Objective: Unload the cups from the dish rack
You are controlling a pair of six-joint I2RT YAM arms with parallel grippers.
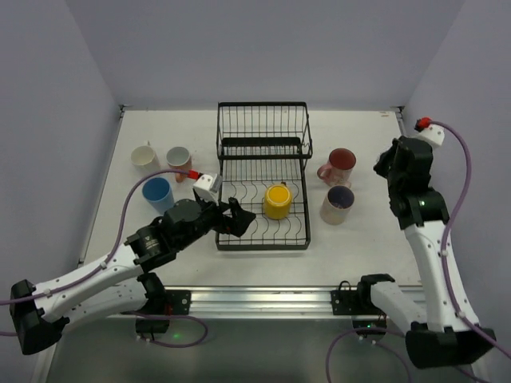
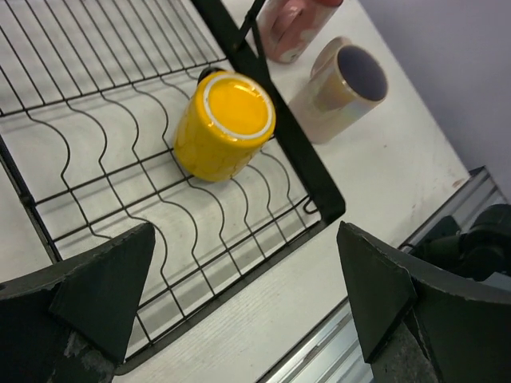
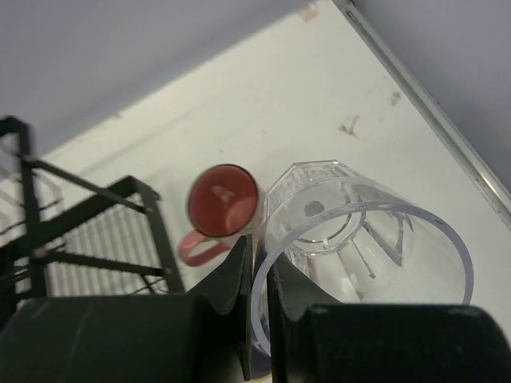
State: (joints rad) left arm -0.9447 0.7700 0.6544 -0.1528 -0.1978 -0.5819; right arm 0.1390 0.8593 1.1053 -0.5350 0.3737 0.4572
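Nearest in the top view, the left arm [image 1: 96, 275] stretches from its base, and the left gripper [image 1: 237, 217] hovers over the front left corner of the dish rack [image 1: 263, 145]. Only the yellow cup [image 1: 277, 201] is seen in the rack, on the lower tier. On the table [image 1: 367, 247], a white cup [image 1: 145, 156], a brownish cup [image 1: 178, 158] and a blue cup [image 1: 157, 193] stand to the left. A red mug [image 1: 338, 165] and a beige cup [image 1: 338, 204] stand to the right, so most of the work seems done.

From the left wrist, the jaws stand wide apart and empty, with the yellow cup [image 2: 225, 124] ahead, its bottom towards the camera.

From the right wrist, the right gripper [image 3: 259, 291] is clenched on the wall of a clear glass [image 3: 367, 231] beside the red mug [image 3: 223, 201]. The glass does not touch the table. What is left, it seems, is to release the glass and take out the yellow cup.
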